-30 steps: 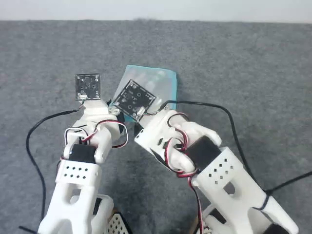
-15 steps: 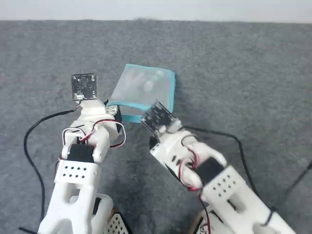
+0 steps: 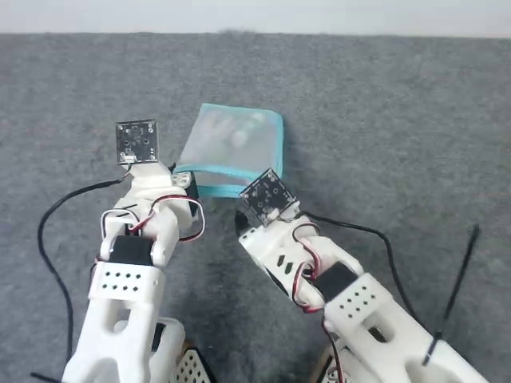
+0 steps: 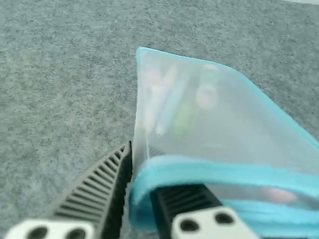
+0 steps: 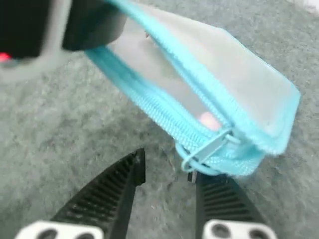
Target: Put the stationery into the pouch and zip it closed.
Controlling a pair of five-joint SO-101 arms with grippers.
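Retreating from the pouch (image 3: pixel 235 144), the right pincer (image 5: pixel 167 167) gapes released; the left pincer (image 4: pixel 141 174) keeps clenching its corner.

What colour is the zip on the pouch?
Turquoise. The zip of the pouch shows best in the right wrist view.

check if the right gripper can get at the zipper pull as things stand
Probably yes: the zipper pull lies just beyond the open right gripper with nothing between, and the left gripper holds the pouch.
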